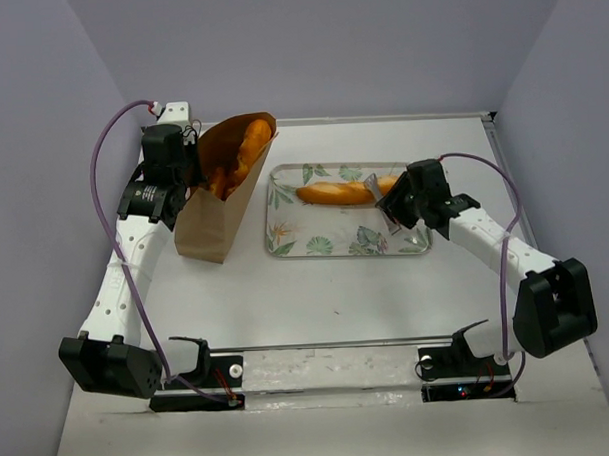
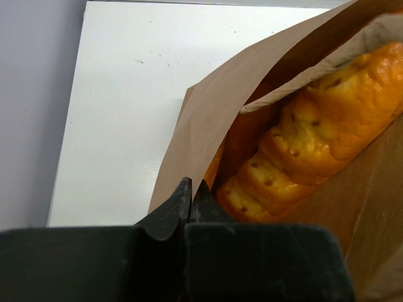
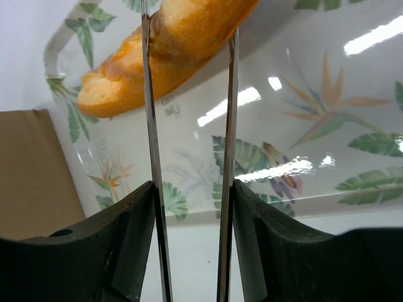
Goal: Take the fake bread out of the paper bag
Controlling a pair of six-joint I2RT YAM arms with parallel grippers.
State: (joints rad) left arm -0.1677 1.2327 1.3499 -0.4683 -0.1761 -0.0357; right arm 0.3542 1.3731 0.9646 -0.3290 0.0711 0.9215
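The brown paper bag (image 1: 209,226) stands at the left with its mouth open toward the tray. Golden loaves of fake bread (image 1: 250,145) stick out of it; in the left wrist view the scored thick loaf (image 2: 315,138) fills the bag (image 2: 208,119). My left gripper (image 1: 195,164) (image 2: 191,189) is shut on the bag's rim. My right gripper (image 1: 396,200) (image 3: 192,185), half open, holds metal tongs (image 3: 149,126), whose blades straddle one end of a slim loaf (image 3: 182,44) (image 1: 333,192) over the tray.
A glossy floral tray (image 1: 315,246) (image 3: 315,126) lies right of the bag, at the table's middle. The bag's side (image 3: 31,170) shows at the left of the right wrist view. Grey walls enclose the table on three sides.
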